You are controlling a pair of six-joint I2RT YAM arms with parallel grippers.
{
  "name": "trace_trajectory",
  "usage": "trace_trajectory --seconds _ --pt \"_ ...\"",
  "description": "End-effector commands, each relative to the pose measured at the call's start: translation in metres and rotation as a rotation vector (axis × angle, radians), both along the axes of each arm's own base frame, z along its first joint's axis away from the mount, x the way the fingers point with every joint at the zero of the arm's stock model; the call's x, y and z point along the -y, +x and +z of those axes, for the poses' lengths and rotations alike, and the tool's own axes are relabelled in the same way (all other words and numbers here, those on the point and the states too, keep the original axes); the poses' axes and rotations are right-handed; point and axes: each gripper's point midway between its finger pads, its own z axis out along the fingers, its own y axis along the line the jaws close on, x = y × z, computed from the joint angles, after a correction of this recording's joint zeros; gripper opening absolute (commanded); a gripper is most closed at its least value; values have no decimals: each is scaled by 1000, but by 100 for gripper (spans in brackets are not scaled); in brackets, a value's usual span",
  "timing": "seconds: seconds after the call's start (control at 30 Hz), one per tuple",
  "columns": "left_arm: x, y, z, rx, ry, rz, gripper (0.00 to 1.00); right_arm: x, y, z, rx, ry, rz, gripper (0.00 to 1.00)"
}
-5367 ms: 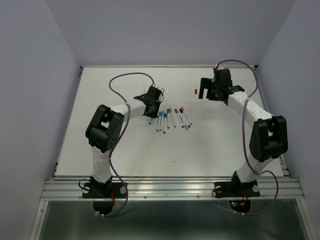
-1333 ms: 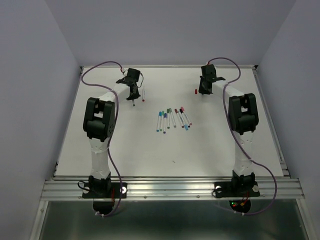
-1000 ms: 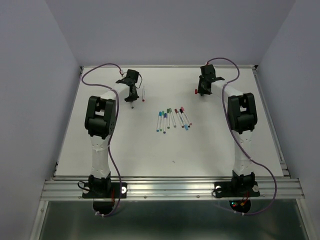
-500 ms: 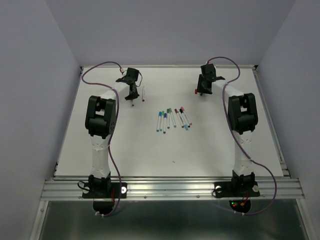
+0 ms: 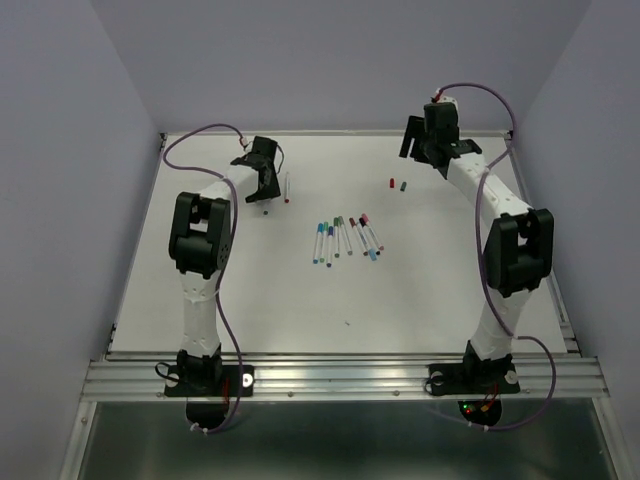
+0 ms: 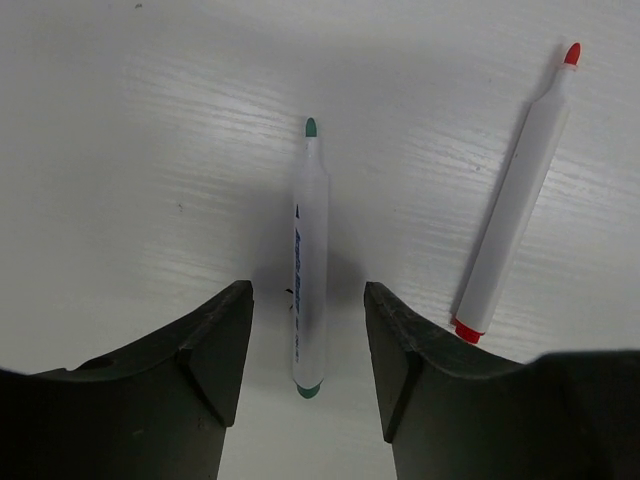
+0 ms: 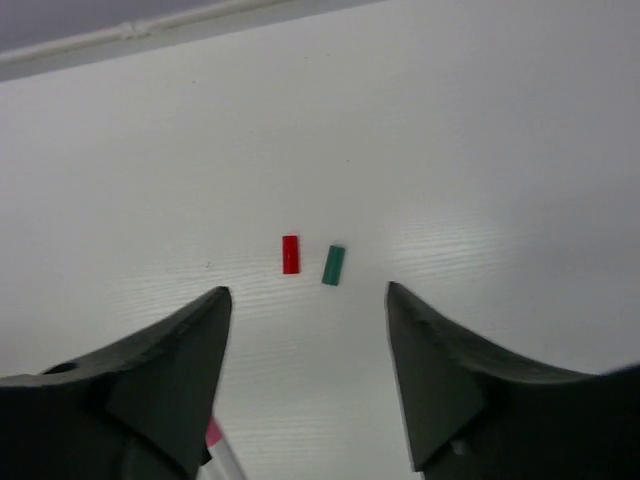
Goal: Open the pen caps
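My left gripper is open and low over the table. An uncapped green-tipped pen lies between its jaws, not gripped. An uncapped red-tipped pen lies to its right. In the top view the left gripper is at the far left, beside the red pen. My right gripper is open and empty, raised above a red cap and a green cap that lie side by side. In the top view the right gripper is beyond both caps, red and green.
Several capped pens lie in a row at the table's middle. A pink pen end shows at the bottom of the right wrist view. The back wall and the table's far edge are close behind both grippers.
The right gripper has lifted up and toward the back wall, and a green cap now lies beside the red cap. The left gripper has stayed over the green-tipped pen.
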Motion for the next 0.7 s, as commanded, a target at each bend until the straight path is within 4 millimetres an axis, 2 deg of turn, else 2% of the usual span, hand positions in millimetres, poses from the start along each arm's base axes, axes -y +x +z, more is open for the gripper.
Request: trace_trajectory --seconds 0.0,0.03,0.07,0.1,0.13,0.17,0.2,0.23,0.3,0.33,0.37,0.43,0.47,0.6,0.67 --pt "1 -5 58 98 -40 -2 61 4 -17 34 67 21 -17 89" --pt "1 -14 70 127 -53 -6 69 5 -24 51 98 33 -16 100" --pt "3 -21 76 145 -69 -12 74 7 -29 55 108 39 -25 100" --pt "11 -28 80 151 -108 -41 92 9 -37 48 95 42 -38 100" --pt "15 -42 86 176 -140 -58 99 11 -43 62 133 52 -42 100" --pt "18 -49 89 181 -161 -73 99 12 -48 63 138 56 -46 100" --pt "23 -56 90 181 -175 -90 99 14 -56 54 121 55 -50 100" --pt "26 -69 90 179 -177 -98 99 14 -62 63 144 70 -48 100" --pt "29 -80 90 175 -158 -110 99 12 -70 61 141 83 -30 100" --pt "30 -90 83 158 -137 -124 99 12 -75 52 125 83 -28 100" --pt "44 -98 85 162 -131 -169 99 11 -80 53 126 87 -18 100" --pt "57 -109 76 140 -99 -221 99 11 -86 44 107 86 -11 100" --pt "72 -117 73 130 -92 -262 99 11 -88 41 102 87 -7 100" --pt "100 -127 61 97 -132 -340 99 11 -96 36 91 88 2 100" --pt "103 -126 57 90 -121 -329 99 12 -98 31 78 86 -1 100"
